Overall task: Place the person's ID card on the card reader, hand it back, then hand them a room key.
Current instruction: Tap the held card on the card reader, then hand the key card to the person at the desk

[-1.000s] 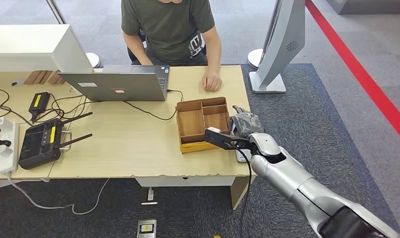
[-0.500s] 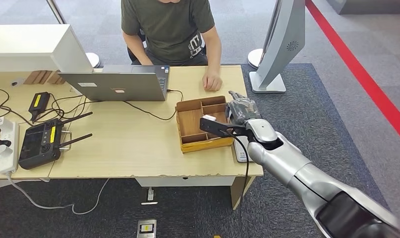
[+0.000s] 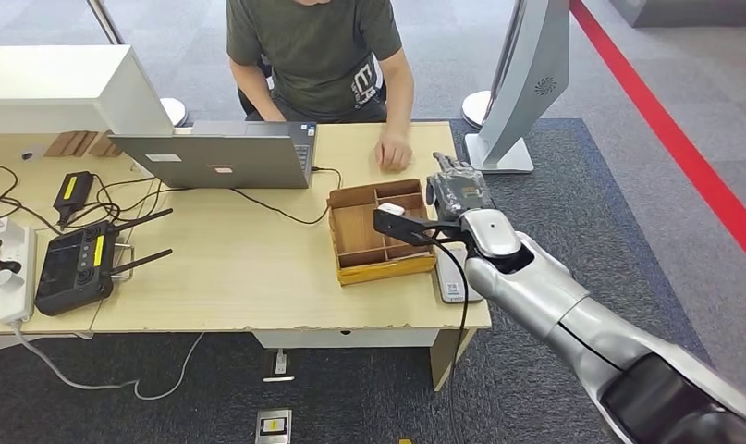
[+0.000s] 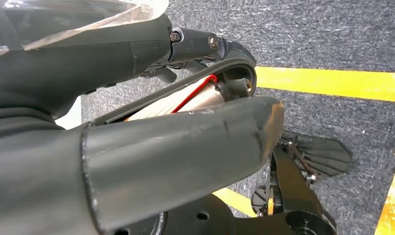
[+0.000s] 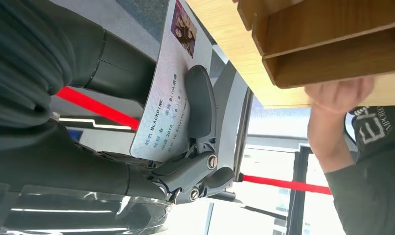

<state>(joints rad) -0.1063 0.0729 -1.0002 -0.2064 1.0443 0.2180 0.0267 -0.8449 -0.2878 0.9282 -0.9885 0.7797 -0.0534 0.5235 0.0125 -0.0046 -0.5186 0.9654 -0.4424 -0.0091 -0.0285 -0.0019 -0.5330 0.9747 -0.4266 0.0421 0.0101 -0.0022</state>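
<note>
Grey carpet crossed by a red barrier belt surrounds a pale wooden bench [image 3: 258, 277], where a person [image 3: 318, 46] sits at 12 o'clock with a hand [image 3: 394, 153] resting on the top. Judging by how things lie, the task looks to be at its middle step: the right robot hand [image 3: 457, 194] pinches the ID card [image 5: 168, 93] between thumb and darker fingers, lifted off the bench and reaching toward the person's hand at about 1 o'clock of the wooden tray [image 3: 380, 231]. A flat grey device, probably the card reader [image 3: 452, 282], lies at the bench's right edge at 4 o'clock of the tray, partly under the forearm, with no card visible on its exposed part, so the reading step seems done and the hand-back is under way. Left to do: release the card to the person, then fetch and pass a room key; I cannot make out a key, and the small white thing [image 3: 393, 209] above the tray sits on the right arm's bracket. The left robot hand [image 4: 136, 147] hangs low over the floor, and I cannot tell how its fingers lie. Elsewhere, a laptop [image 3: 216, 157] stands at 11 o'clock, a black controller [image 3: 73, 268] with 2 antennas and a power strip [image 3: 13, 273] at 9 o'clock, cables between them. The tray wall sits just beside the reaching arm, the 1 thing likely to be brushed.
</note>
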